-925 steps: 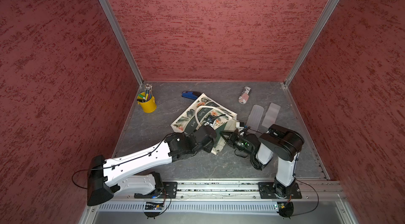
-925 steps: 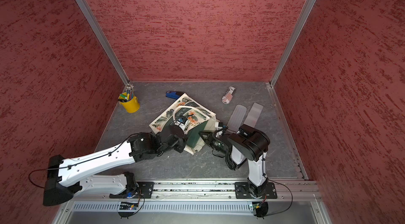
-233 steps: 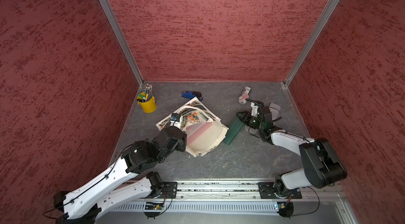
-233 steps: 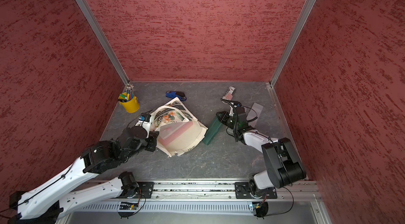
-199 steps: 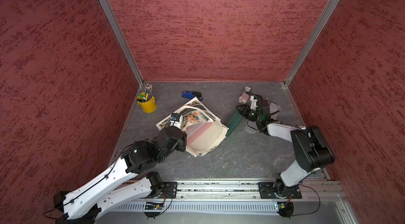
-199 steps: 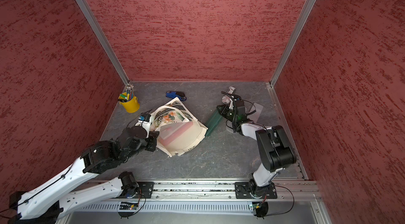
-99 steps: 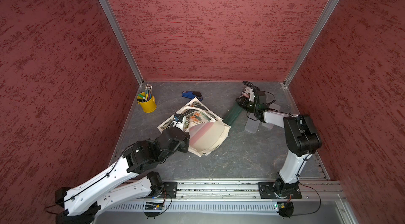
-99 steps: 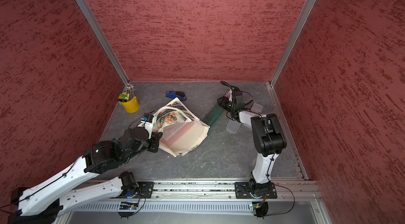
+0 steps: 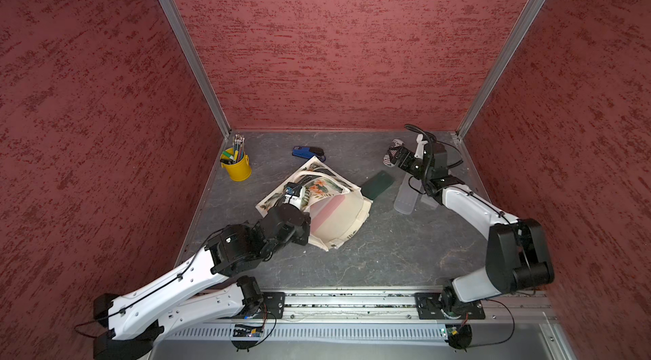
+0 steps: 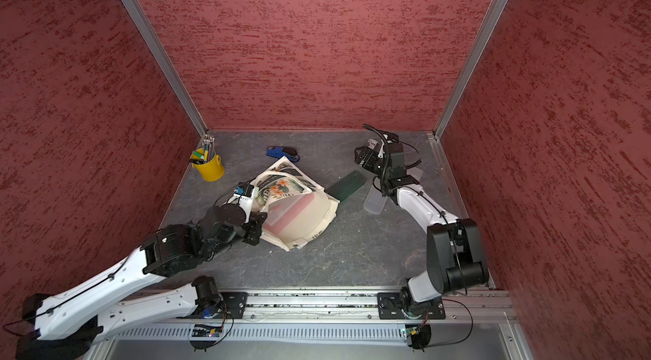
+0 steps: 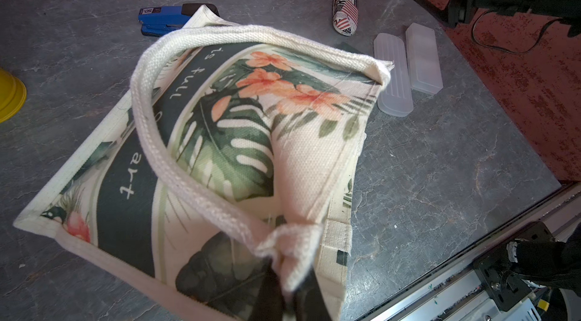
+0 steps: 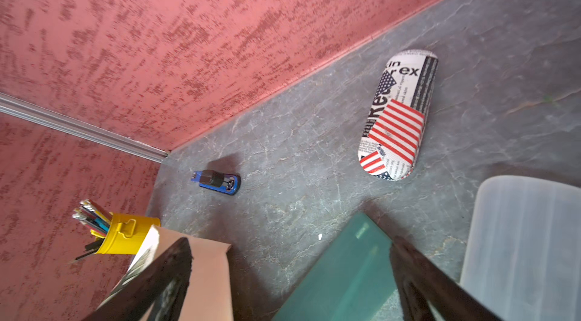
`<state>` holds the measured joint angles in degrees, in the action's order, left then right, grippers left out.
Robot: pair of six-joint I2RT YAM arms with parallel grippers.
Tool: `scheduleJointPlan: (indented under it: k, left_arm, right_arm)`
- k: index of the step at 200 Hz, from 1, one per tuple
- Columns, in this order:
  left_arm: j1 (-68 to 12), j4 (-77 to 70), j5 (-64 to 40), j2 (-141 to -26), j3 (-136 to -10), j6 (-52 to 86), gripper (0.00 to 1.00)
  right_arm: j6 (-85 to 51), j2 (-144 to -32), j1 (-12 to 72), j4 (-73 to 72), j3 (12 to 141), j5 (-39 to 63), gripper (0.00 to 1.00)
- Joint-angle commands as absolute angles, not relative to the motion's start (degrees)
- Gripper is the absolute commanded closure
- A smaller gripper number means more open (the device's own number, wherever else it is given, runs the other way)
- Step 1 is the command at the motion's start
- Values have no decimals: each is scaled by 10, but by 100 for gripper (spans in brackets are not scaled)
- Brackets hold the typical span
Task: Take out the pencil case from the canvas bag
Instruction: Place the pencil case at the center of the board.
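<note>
Pencil case point(image 9: 377, 184), dark green, beside canvas bag point(image 9: 338, 220); left end effector point(image 11: 284, 285) gripping bag, right end effector point(image 12: 290, 250) spread

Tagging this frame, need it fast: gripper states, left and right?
Left gripper: shut on the canvas bag, at its handle.
Right gripper: open, holding nothing; the green pencil case lies loose beneath it.

3 mottled red walls point(image 9: 334, 41), 2 aluminium corner posts point(image 9: 183, 44), grey veined floor point(image 9: 387, 252), metal rail point(image 9: 352, 300) along its near edge
</note>
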<state>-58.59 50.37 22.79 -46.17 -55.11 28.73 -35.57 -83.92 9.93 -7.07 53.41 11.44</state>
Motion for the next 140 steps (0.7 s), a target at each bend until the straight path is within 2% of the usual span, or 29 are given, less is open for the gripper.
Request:
scheduleJointPlan:
  k: [1, 81, 140]
  left_arm:
    - [-591, 455, 224, -460, -554, 289, 100]
    - [-601, 411, 227, -482, -541, 290, 100]
    - [-610, 392, 230, -524, -556, 289, 100]
  right_arm:
    - [-370, -778, 104, -63, 487, 121, 1]
    - [-437, -535, 144, -95, 326, 142, 1]
    - [-455, -440, 184, -72, 294, 168, 1]
